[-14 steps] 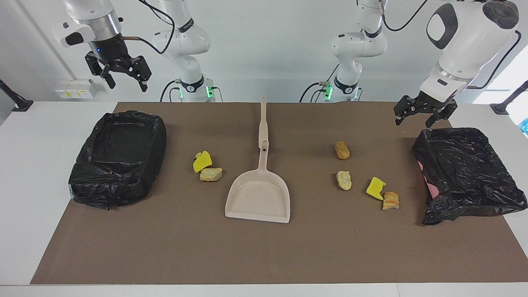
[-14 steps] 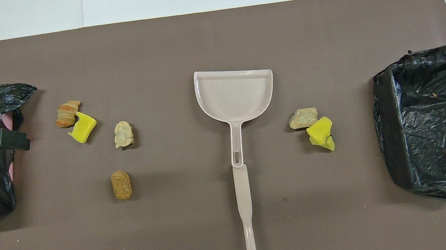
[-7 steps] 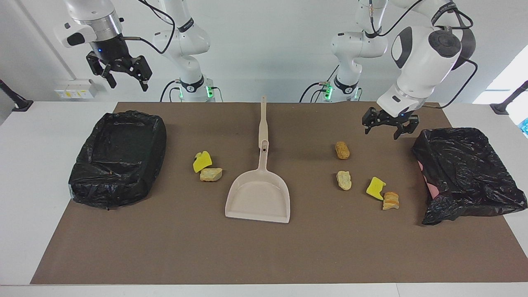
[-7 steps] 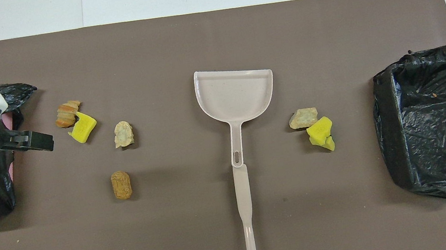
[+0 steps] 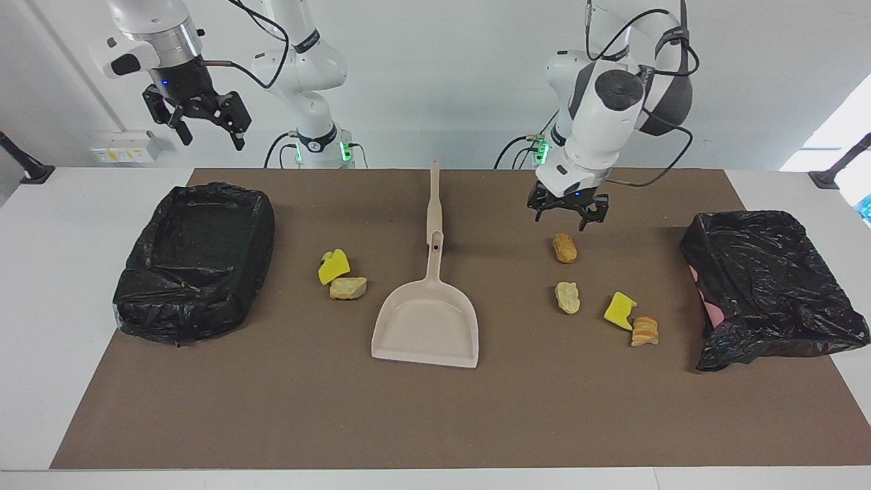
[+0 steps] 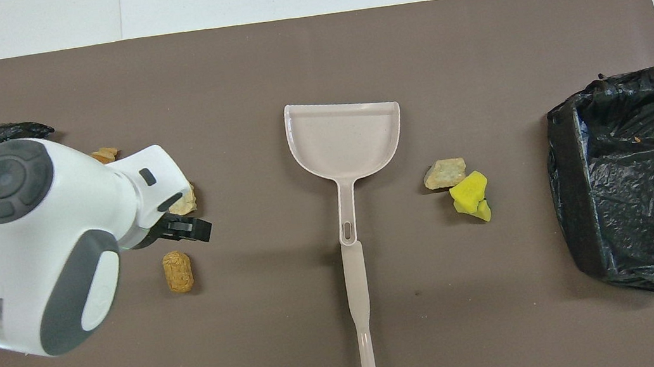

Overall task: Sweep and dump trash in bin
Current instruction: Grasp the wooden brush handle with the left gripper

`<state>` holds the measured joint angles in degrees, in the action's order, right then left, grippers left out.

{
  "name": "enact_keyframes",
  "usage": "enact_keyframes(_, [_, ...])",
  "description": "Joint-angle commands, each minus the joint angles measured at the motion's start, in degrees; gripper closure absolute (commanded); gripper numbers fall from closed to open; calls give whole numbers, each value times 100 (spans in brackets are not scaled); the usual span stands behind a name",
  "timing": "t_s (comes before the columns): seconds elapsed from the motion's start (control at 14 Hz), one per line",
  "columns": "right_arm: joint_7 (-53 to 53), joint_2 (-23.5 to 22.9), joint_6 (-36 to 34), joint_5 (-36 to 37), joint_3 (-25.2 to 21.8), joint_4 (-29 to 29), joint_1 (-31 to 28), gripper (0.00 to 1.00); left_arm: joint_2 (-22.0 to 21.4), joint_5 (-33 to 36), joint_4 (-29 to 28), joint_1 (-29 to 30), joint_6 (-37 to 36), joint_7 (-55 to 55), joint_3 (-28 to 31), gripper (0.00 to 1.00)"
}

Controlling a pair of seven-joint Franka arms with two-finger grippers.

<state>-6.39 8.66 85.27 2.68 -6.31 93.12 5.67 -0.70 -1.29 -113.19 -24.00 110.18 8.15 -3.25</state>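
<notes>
Brown matting [image 5: 286, 422] covers the middle of the desk [image 5: 81, 224], and everything for the job lies on it. Nothing has been swept or dumped so far, as far as can be judged: the beige dustpan [image 5: 425, 323] lies flat and unheld at the centre, its handle pointing toward the robots, and no scrap is seen in its tray.

The trash is found in two groups. Toward the left arm's end, a brown crusty lump [image 5: 564, 248], a pale lump [image 5: 567, 297], a yellow sponge piece [image 5: 619, 309] and a striped crust [image 5: 644, 331] are scattered. Toward the right arm's end, a second yellow sponge piece [image 5: 333, 266] is seen touching a tan lump [image 5: 348, 288]. A black-lined bin [image 5: 197, 258] is set at the right arm's end and another black-lined bin [image 5: 769, 286] at the left arm's end.

The left hand [image 5: 569, 213] is held with its fingers spread and empty, well above the mat and beside the brown crusty lump. The right hand [image 5: 197, 119], also spread and empty, is kept high above the right arm's end, where that arm waits.

All six scraps are left to be gathered and tipped out. Wide bare mat is available around the dustpan and in the half farther from the robots; each bin sits close to the mat's end edge, so little room is left there.
</notes>
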Motion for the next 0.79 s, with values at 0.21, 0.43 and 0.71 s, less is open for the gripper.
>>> enact_keyframes(0.21, [147,136,16,-57,16,154,-48,0,25,-11,-1030,-1299,1505,1538,105,0])
enact_keyframes(0.43, [147,136,7,-57,16,163,-48,0,87,-11,-1179,-2045,1638,2267,105,0])
enact_keyframes(0.71, [147,162,7,-57,16,198,-48,0,96,-11,-1381,-2723,1999,2964,105,0])
